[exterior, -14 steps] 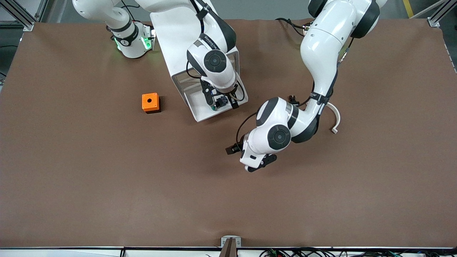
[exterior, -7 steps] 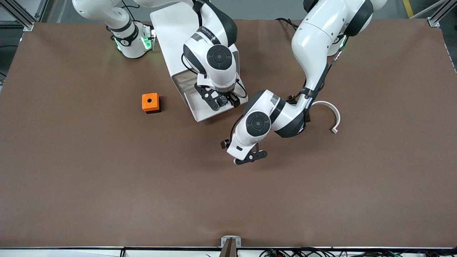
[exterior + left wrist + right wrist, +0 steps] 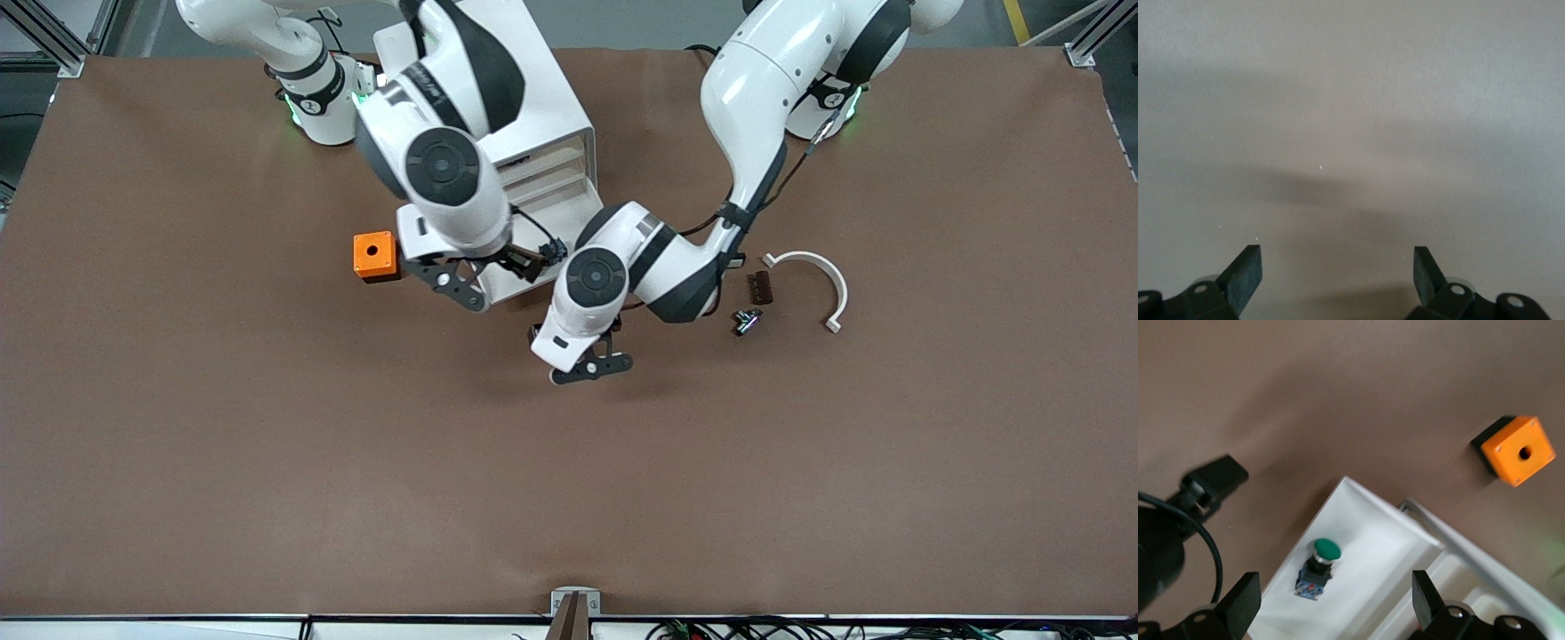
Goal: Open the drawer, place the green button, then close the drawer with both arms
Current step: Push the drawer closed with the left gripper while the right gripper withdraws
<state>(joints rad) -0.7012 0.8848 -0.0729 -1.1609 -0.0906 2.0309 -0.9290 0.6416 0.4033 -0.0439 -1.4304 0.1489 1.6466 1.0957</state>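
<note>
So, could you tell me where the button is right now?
The button lies in the open drawer, seen in the right wrist view, free of the right gripper above it.

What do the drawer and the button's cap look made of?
Drawer: likely plastic, smooth white with thin walls and rounded edges. Button: the green cap looks like glossy plastic with a silvery, possibly metal ring under it; the body is black and blue, probably plastic.

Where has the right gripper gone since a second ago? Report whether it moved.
Yes. The right gripper has left the open drawer, shifting toward the orange box; jaws open, the button lies in the drawer.
</note>
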